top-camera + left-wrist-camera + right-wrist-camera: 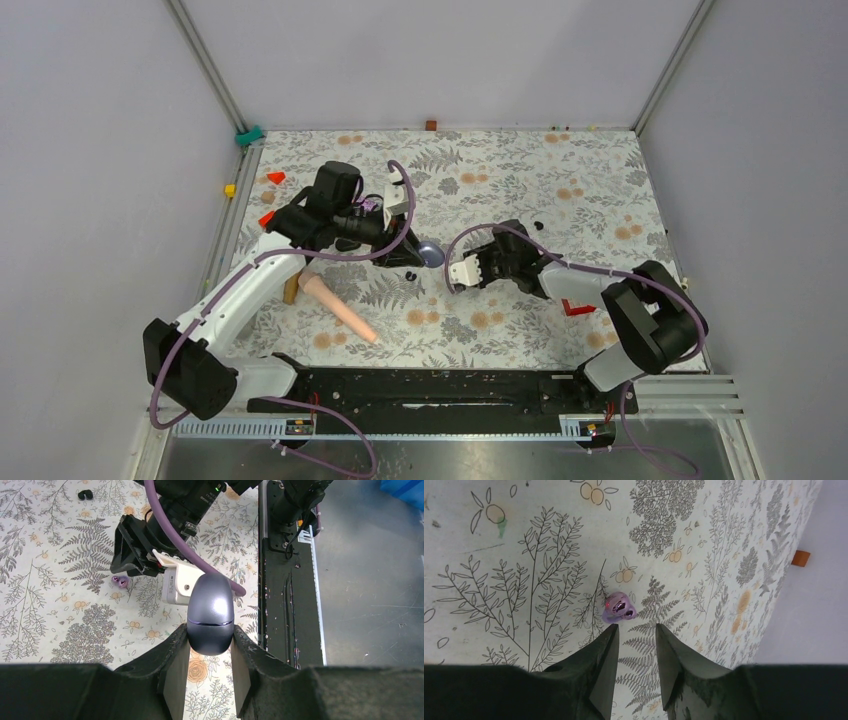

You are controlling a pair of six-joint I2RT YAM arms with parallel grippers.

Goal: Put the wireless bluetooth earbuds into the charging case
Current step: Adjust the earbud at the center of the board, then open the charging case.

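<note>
The charging case (210, 614) is a closed, egg-shaped grey-purple shell. My left gripper (210, 633) is shut on its lower half and holds it above the table, near the middle (431, 253). A tiny purple earbud (619, 607) lies on the floral cloth just past the left fingertip of my right gripper (636, 627), which is open and empty. The left wrist view shows the same purple earbud (120, 581) beside the right gripper's black fingers (131, 550). A black earbud (408, 273) lies near the case and another black earbud (540, 226) sits behind the right arm.
A peach cylinder (340, 310) and a wooden block (292, 290) lie by the left arm. Red pieces (276, 177) sit at the back left and a red angle piece (577, 307) under the right arm. The black base rail (430, 390) runs along the near edge.
</note>
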